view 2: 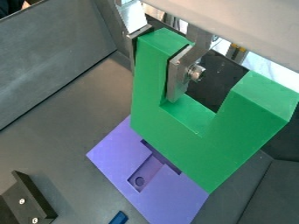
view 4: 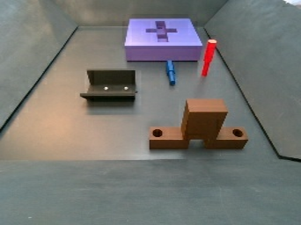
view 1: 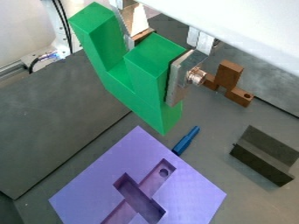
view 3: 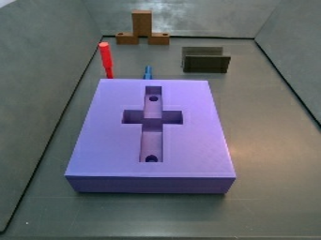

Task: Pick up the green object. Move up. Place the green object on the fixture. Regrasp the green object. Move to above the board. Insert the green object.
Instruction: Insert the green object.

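Green chunky plastic block (view 1: 122, 74) is hanging clamped in the tool (view 1: 176, 77) above the purple slab's (view 1: 140, 188) cross recess (view 1: 140, 191); descending squarely should seat it.

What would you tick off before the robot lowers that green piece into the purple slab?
1. Grip: the gripper is shut on the green object, seen in both wrist views: ok.
2. Position: the green object hangs above the board, near the cross-shaped recess: ok.
3. Exact alignment with the recess: cannot tell.
4. Recess free of other pieces in a side view: ok.
5. Neighbours clear: the red peg and blue peg sit off the board: ok.
6. The fixture is vacated and the brown block stands apart: ok.
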You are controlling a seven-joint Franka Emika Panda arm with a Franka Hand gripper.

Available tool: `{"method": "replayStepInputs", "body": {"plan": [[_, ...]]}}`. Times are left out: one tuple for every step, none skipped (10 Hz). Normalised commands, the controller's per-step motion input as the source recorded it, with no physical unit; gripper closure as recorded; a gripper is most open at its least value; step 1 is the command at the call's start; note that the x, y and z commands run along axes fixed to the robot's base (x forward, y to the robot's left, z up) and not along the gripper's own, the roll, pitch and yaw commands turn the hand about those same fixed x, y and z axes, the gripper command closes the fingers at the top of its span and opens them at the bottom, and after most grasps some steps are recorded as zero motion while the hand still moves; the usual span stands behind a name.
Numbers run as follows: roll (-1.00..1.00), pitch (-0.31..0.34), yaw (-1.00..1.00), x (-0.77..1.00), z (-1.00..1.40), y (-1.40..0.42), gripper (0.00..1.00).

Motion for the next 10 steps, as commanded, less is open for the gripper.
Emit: {"method": "replayStepInputs", "body": {"plan": [[-0.26, -0.061, 0.0, 0.06, -0.32, 0.0, 1.0], [-0.42, -0.199, 0.0, 0.05, -0.21, -0.07, 1.0], [-0.43, -0.179, 0.01, 0.14, -0.15, -0.14, 1.0], [-0.45, -0.18, 0.0, 0.11, -0.12, -0.16, 1.0], [-0.41, -0.17, 0.0, 0.11, -0.21, -0.08, 1.0], [-0.44, -0.167, 0.03, 0.13, -0.14, -0.14, 1.0], [-0.48, -0.149, 0.05, 0.07, -0.06, -0.14, 1.0], [-0.47, -0.129, 0.04, 0.04, -0.07, -0.12, 1.0], [-0.46, -0.1, 0.06, 0.02, -0.13, -0.06, 1.0], [-0.28, -0.127, 0.07, 0.05, -0.56, 0.07, 1.0]]}}
